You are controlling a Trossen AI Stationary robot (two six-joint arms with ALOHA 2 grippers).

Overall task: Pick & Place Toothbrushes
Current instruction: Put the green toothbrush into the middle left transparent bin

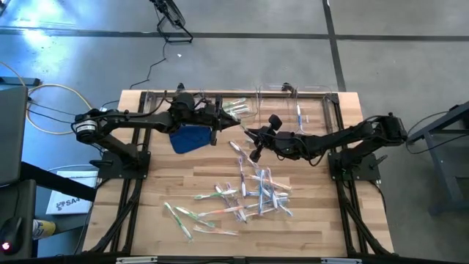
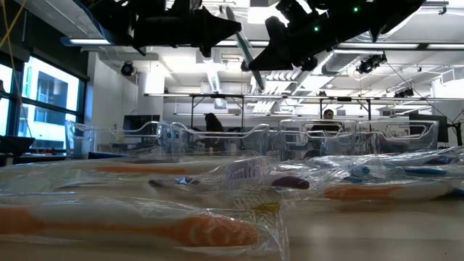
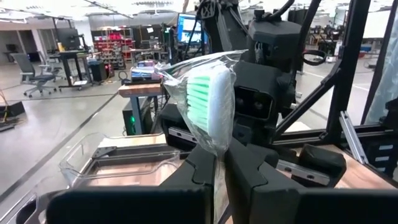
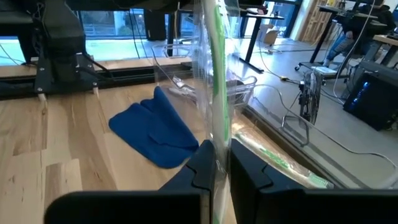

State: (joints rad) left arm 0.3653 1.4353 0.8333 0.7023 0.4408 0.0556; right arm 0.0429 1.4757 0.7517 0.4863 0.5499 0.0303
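Several wrapped toothbrushes [image 1: 245, 196] lie in a loose pile on the wooden table's near half, and they fill the foreground of the low view [image 2: 181, 225]. My left gripper [image 1: 222, 117] hovers by the far bins, shut on a wrapped green-bristled toothbrush [image 3: 208, 93]. My right gripper [image 1: 251, 141] is near the table's middle, right of the blue cloth [image 1: 190, 138]. It is shut on the same wrapped green-handled toothbrush [image 4: 214, 68]. Both grippers show high above the table in the low view. My left gripper [image 3: 219, 171] pinches the wrapped toothbrush between its two fingers, on the handle just below the head [image 3: 217, 149]. The brush is lifted clear and its green bristled head stands out beyond the fingertips. My right gripper [image 4: 219, 165] pinches the same wrapped toothbrush by its handle [image 4: 217, 140] between both fingers. That brush is lifted clear and runs on past the fingertips in its clear wrapper.
Clear plastic bins [image 1: 293, 103] line the table's far edge, and one holds a green toothbrush [image 4: 283, 163]. The blue cloth [image 4: 158, 130] lies crumpled left of the middle. Bare wood lies between the pile and the bins. The arm bases stand at both sides.
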